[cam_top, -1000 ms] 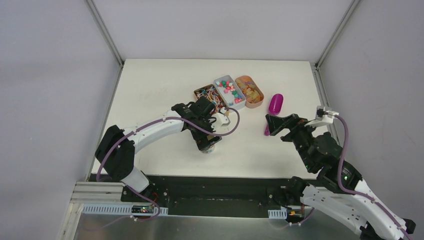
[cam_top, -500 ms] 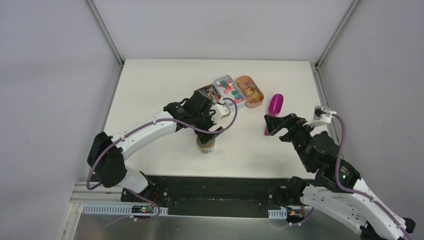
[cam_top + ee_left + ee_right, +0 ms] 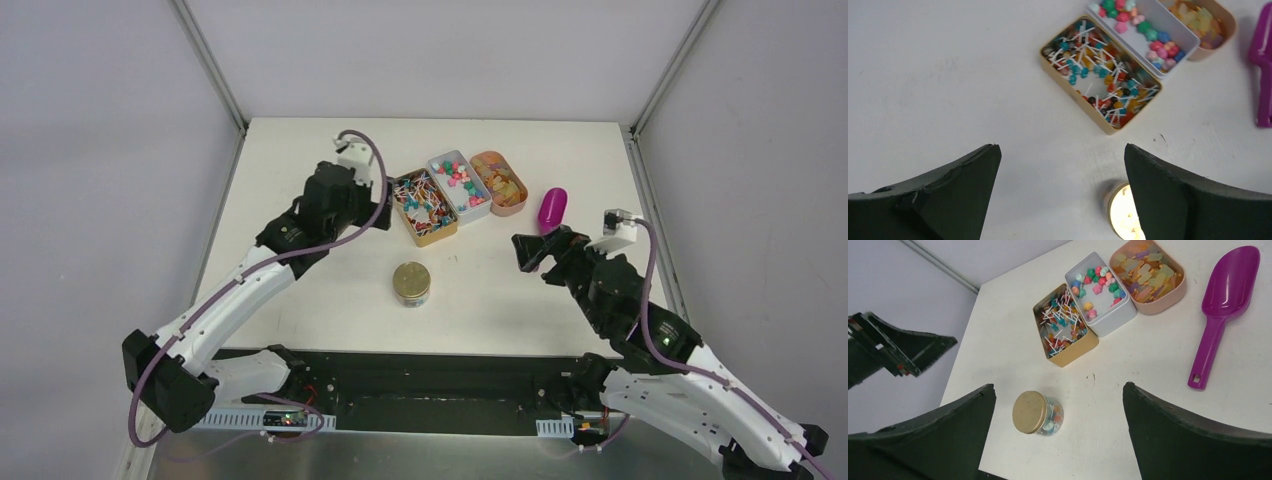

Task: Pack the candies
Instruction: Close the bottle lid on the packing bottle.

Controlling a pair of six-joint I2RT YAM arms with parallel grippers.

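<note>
Looking like a between-steps moment: left pincer and right pincer both gape wide, holding nothing. Most candies sit in the three tins at the far side of the counter. A few show inside the jar standing nearer, lid on. My guess is this fill is done. Packing more means getting that lid off first, or grabbing the scoop.

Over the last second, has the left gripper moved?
Yes. The left gripper has drawn back from above the jar, away and leftward, and now hangs beside the gold tin.
</note>
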